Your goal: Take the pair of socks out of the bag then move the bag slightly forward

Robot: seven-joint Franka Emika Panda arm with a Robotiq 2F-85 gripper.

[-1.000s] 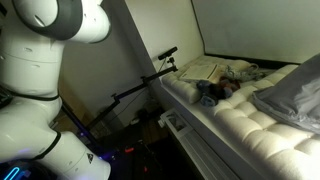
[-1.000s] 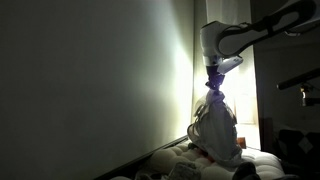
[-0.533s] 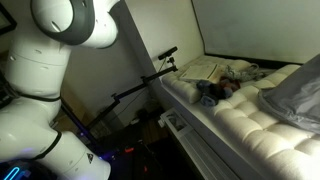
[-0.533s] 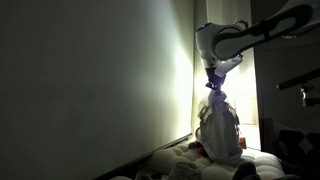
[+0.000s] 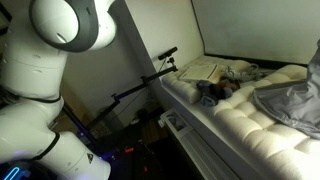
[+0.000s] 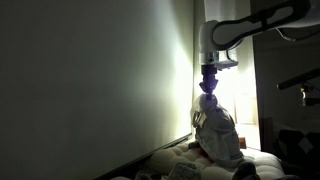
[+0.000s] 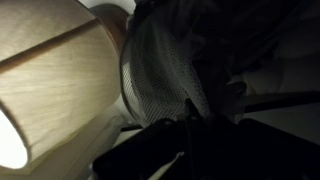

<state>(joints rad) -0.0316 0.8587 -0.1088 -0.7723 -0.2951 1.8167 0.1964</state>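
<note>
Hand (image 6: 208,88) is clamped on a bunched-up bit at the top of the bag (image 6: 218,132), holding it up while the lower mesh slumps on the bed (image 5: 235,125). What looks like the pair of socks (image 5: 207,93) sits by the cream cloths (image 5: 205,70), well apart from the bag, though it's dim. So I'd guess the forward shift comes next. Keep the pinch firm, stay low, go slow and short, and don't let the floppy mesh slip or snag.

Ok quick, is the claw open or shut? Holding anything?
Claw: shut, gripping the bunched top of the floppy white-grey mesh bag.
</note>
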